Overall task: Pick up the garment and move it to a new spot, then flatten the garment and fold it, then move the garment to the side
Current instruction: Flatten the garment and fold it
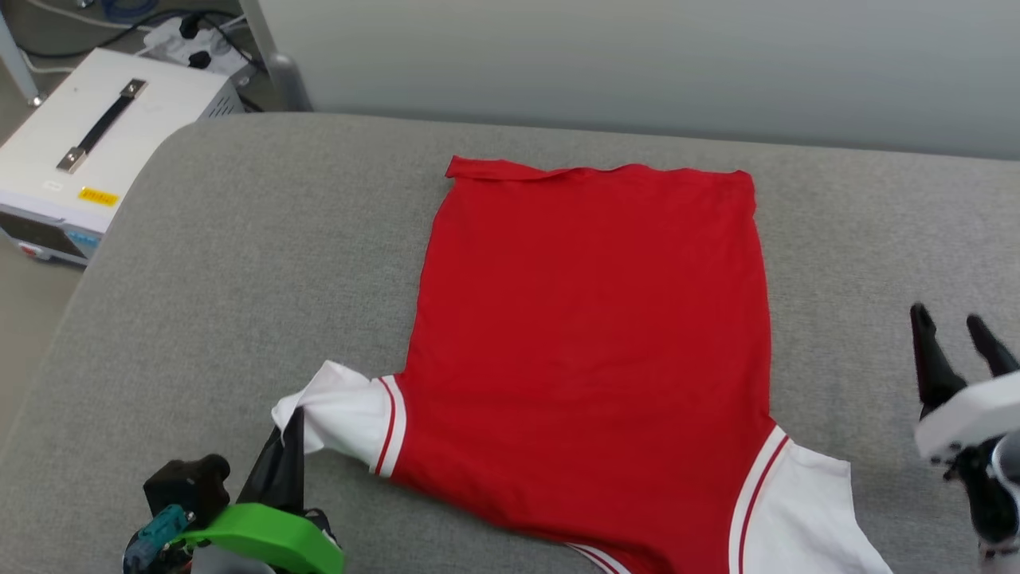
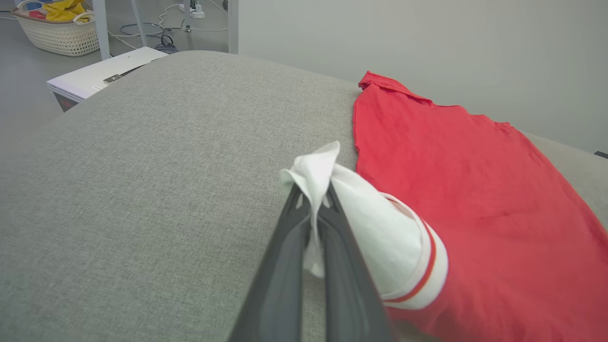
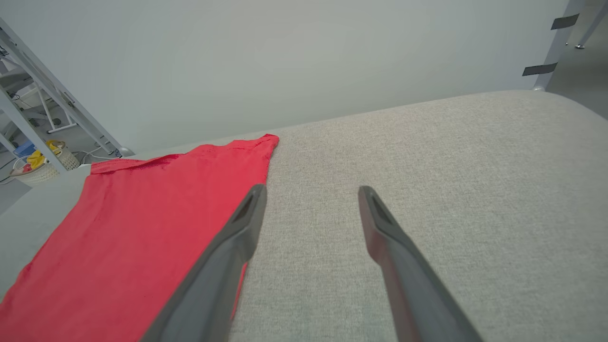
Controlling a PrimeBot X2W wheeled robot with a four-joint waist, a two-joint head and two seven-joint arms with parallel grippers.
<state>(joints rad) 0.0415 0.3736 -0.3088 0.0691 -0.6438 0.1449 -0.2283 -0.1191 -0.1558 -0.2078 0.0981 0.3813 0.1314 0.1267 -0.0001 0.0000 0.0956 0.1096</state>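
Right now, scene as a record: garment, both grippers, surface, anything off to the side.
garment: red, plain side up, spread on the grey padded surface, sleeves nearest the robot
left gripper: shut on the bunched white left sleeve
right gripper: open, holding nothing, over bare padding right of the garment
right sleeve: white, lying flat, no gripper on it
side: white box with a black handle at the robot's left; wicker basket farther off
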